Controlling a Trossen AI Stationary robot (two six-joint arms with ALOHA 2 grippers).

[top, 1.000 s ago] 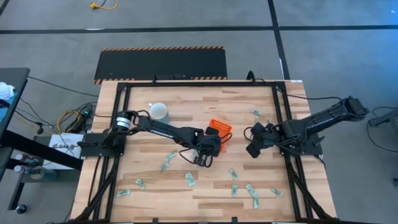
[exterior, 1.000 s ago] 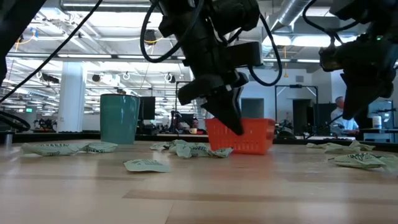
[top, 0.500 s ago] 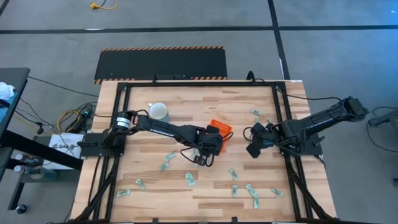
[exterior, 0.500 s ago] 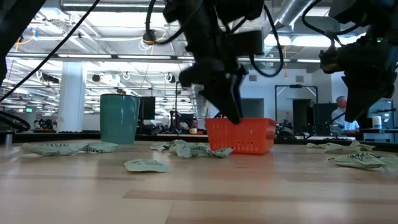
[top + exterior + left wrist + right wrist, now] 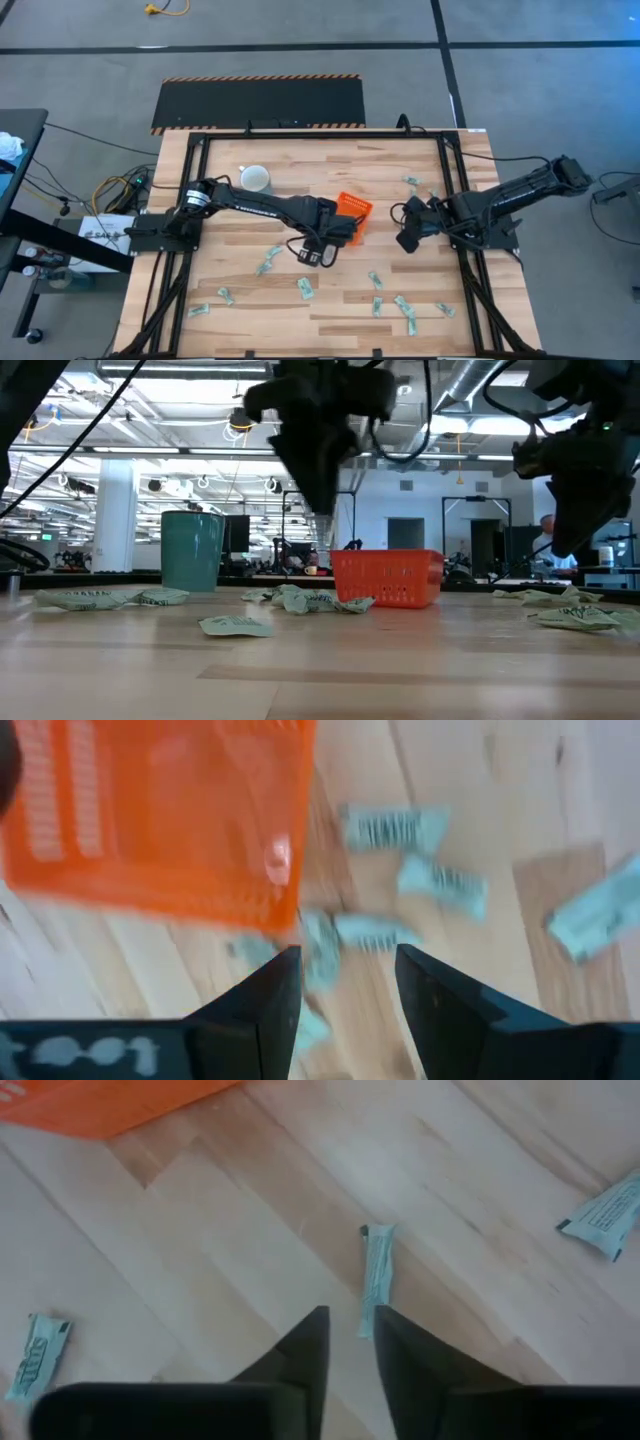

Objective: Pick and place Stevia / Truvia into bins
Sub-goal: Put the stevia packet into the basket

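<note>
The orange bin (image 5: 352, 208) stands near the table's middle. Pale green sachets lie flat on the wood: several along the near half (image 5: 305, 290), some by the bin's near side (image 5: 365, 932), a few at the right (image 5: 412, 182). My left gripper (image 5: 345, 955) hangs open above the sachets beside the bin (image 5: 150, 810), well clear of the table (image 5: 325, 510), nothing between its fingers. My right gripper (image 5: 350, 1318) hovers right of the bin (image 5: 406, 240), its fingers a narrow gap apart, one narrow sachet (image 5: 378, 1275) on the wood well below the tips. My right gripper has the sachet's near end (image 5: 368, 1330) well below its fingertips (image 5: 385, 1325). The finger does not touch it; the sachet lies on the wood below.
A pale mug (image 5: 256, 179) stands at the far left of the table, teal in the low view (image 5: 192, 550). Black frame rails (image 5: 452, 170) run along the table's sides. More sachets lie near the front right corner (image 5: 405, 310).
My left gripper has risen from low beside the bin to well above its rim, tipped to point more steeply down, and drifted a little toward the table's left.
</note>
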